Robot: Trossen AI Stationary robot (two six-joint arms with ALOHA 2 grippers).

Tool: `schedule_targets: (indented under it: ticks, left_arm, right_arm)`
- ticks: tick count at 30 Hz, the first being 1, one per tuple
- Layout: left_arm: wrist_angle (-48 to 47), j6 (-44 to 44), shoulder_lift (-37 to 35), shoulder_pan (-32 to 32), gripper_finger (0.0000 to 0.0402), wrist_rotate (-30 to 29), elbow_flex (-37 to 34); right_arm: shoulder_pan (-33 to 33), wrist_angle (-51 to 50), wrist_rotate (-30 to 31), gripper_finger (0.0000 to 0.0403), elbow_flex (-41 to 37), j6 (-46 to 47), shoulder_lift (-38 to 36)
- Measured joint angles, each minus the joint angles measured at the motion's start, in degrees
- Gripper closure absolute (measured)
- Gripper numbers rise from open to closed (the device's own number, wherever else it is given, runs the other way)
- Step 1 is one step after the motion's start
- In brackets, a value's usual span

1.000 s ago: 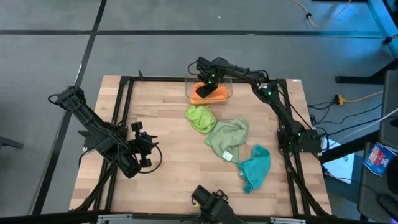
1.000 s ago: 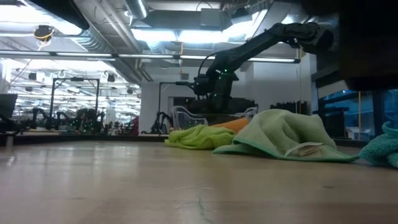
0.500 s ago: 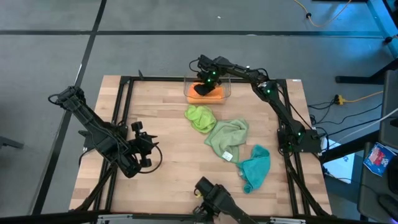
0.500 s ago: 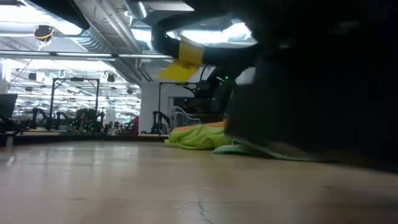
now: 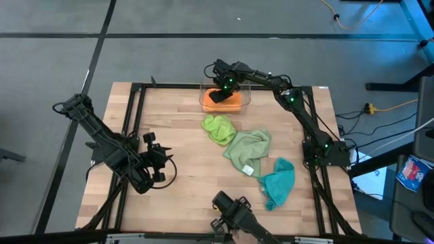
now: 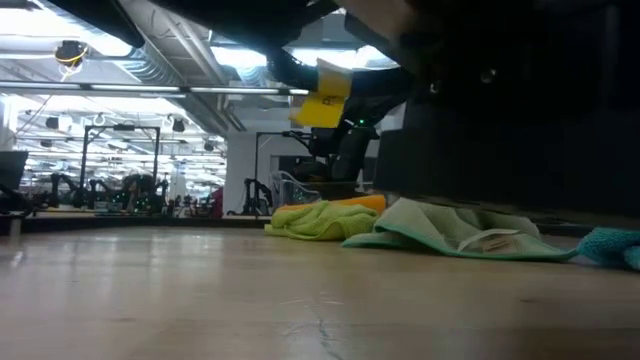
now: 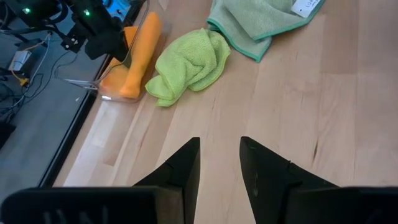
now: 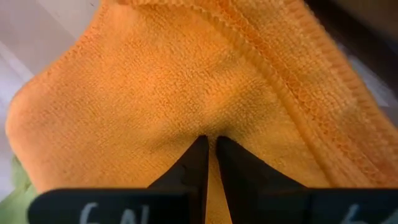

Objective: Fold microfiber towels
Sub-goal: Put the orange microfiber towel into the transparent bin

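Observation:
An orange towel (image 5: 232, 102) lies bunched in a clear plastic bin (image 5: 248, 93) at the table's far edge. My right gripper (image 5: 216, 97) reaches down into the bin, shut on that towel (image 8: 155, 81). A lime green towel (image 5: 218, 129), a pale sage towel (image 5: 245, 150) with a white tag and a teal towel (image 5: 278, 181) lie crumpled on the table, in a line from the bin toward the near right. My left gripper (image 5: 165, 165) hangs open over the near left of the table, well clear of every towel, with nothing between its fingers (image 7: 186, 168). My right gripper pinches a small pucker of the orange towel's upper surface (image 8: 211, 127) between its two fingertips, some way in from the stitched hem (image 8: 292, 81). The fingers come from above, pointing steeply down. The towel rests in the bin, slack around the pinch.
Bare wood lies between my left gripper and the towels (image 7: 292, 124). A black metal frame (image 5: 135, 91) runs round the table top. A dark device (image 5: 234, 213) stands at the near edge and blocks the upper right of the low view (image 6: 520, 100).
My right gripper has sunk a little deeper into the bin and shifted toward the table's far edge, staying on the orange towel. The dark device at the near edge has moved in front of the low camera, hiding my right arm there.

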Motion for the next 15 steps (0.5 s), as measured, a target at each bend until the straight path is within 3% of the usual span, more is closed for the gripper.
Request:
schedule_targets:
  ticks: [5,8,10,15]
  left_arm:
    - [0.0,0.0,0.0,0.0,0.0296,0.0,0.0]
    - [0.0,0.0,0.0,0.0,0.0296,0.0,0.0]
    - [0.0,0.0,0.0,0.0,0.0296,0.1,0.0]
    - [0.2,-0.1,0.0,-0.2,0.0296,0.6,0.0]
  right_arm:
    - [0.0,-1.9,4.3,0.0358,1.4,2.1,0.0]
    - [-0.2,-3.3,14.4,0.0358,4.5,1.5,0.1]
    - [-0.5,-7.4,15.4,0.0358,5.4,1.3,0.5]
    - [0.7,-5.4,13.7,0.0358,5.3,1.0,-0.4]
